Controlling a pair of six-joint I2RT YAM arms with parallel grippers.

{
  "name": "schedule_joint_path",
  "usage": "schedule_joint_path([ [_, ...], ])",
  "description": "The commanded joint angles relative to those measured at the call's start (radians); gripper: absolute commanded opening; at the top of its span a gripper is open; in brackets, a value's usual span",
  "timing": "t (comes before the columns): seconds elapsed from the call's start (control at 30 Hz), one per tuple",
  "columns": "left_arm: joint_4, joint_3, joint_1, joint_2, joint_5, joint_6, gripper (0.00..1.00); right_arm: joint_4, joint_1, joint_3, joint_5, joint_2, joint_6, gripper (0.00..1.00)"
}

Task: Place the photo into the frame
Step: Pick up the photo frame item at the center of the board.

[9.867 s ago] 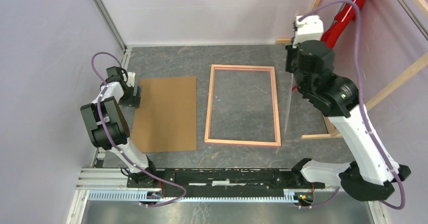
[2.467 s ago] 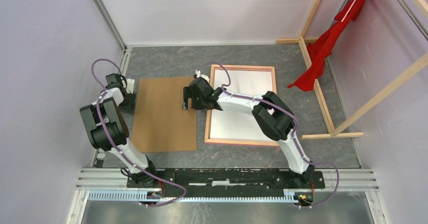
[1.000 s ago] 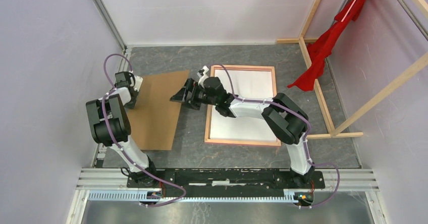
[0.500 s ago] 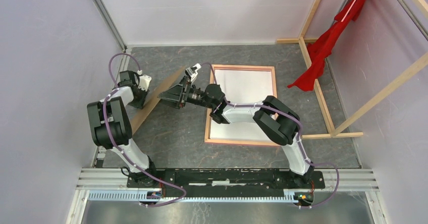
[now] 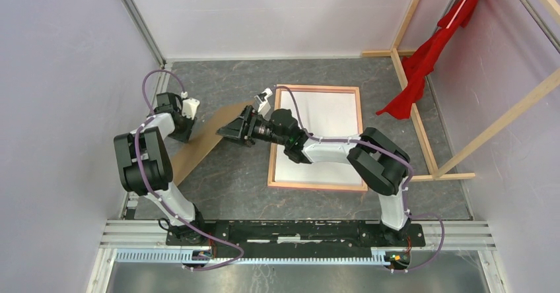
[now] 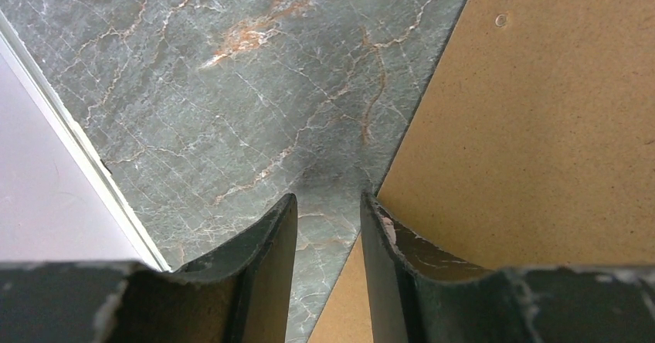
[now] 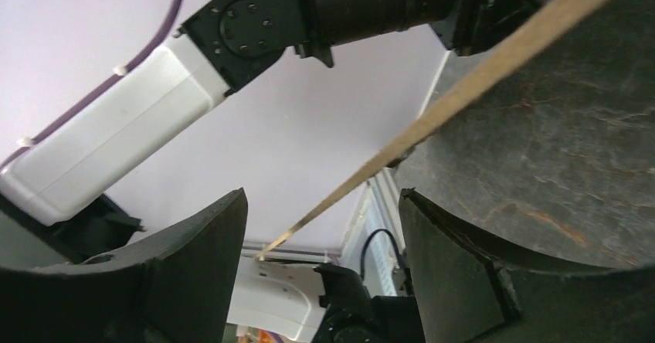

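Note:
The photo [image 5: 205, 141] shows only its brown back and stands steeply tilted on the table, its long left edge down; its picture side is hidden. My left gripper [image 5: 179, 127] sits at that low edge. In the left wrist view its jaws [image 6: 328, 204] stand apart over the photo's [image 6: 541, 142] edge, clamping nothing. My right gripper [image 5: 232, 129] is at the raised right edge. Its wide-open jaws [image 7: 320, 204] straddle the photo [image 7: 479, 88], seen edge-on and touching neither finger. The frame [image 5: 361, 138] lies flat to the right, tan side up, around a white sheet [image 5: 323, 134].
Bare wooden beams [image 5: 413, 101] and a red cloth [image 5: 429, 55] stand at the right, beyond the frame. Pale walls close the left and back. A metal rail [image 5: 284, 230] carrying both arm bases runs along the near edge.
Over the last second the photo's right edge has risen, so the board stands much steeper. My right gripper followed it up and left, and its jaws have narrowed a little. The left gripper barely moved.

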Motion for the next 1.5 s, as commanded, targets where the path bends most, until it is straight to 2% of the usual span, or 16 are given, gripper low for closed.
schedule_joint_path([
  [0.0, -0.194, -0.051, -0.022, 0.04, 0.111, -0.068, 0.45, -0.159, -0.002, 0.03, 0.065, -0.053, -0.077, 0.77],
  [0.3, -0.239, 0.137, -0.033, 0.05, 0.114, -0.137, 0.63, -0.47, -0.004, 0.141, 0.177, -0.057, -0.086, 0.58],
  [0.4, -0.239, 0.175, -0.042, 0.06, 0.096, -0.16, 0.65, -0.552, -0.003, 0.213, 0.2, -0.046, -0.095, 0.58],
  [0.5, -0.235, 0.181, -0.047, 0.066, 0.091, -0.171, 0.66, -0.71, 0.001, 0.286, 0.239, -0.036, -0.084, 0.57],
  [0.6, -0.222, 0.17, -0.049, 0.063, 0.083, -0.175, 0.66, -0.786, 0.004, 0.303, 0.272, -0.039, -0.074, 0.56],
  [0.67, -0.222, 0.17, -0.049, 0.062, 0.085, -0.175, 0.67, -0.801, 0.004, 0.304, 0.306, -0.049, -0.073, 0.46],
  [0.73, -0.227, 0.177, -0.049, 0.058, 0.087, -0.175, 0.69, -0.816, 0.001, 0.326, 0.327, -0.046, -0.074, 0.27],
  [0.8, -0.256, 0.207, -0.049, 0.057, 0.096, -0.176, 0.77, -0.856, -0.005, 0.377, 0.36, -0.028, -0.081, 0.11],
  [0.9, -0.325, 0.298, -0.049, 0.024, 0.126, -0.167, 0.91, -0.943, -0.049, 0.554, 0.346, 0.041, -0.084, 0.0],
  [1.0, -0.371, 0.363, -0.049, -0.028, 0.177, -0.133, 1.0, -0.958, -0.099, 0.644, 0.34, 0.063, -0.082, 0.0],
  [1.2, -0.385, 0.406, -0.047, -0.223, 0.427, 0.048, 1.0, -0.977, -0.225, 0.735, 0.294, 0.071, -0.079, 0.0],
  [1.37, -0.392, 0.358, -0.047, -0.421, 0.618, 0.263, 1.0, -0.927, -0.309, 0.637, 0.24, 0.016, -0.026, 0.0],
  [1.47, -0.492, 0.31, -0.047, -0.522, 0.668, 0.471, 1.0, -0.867, -0.341, 0.563, 0.204, -0.021, 0.038, 0.0],
])
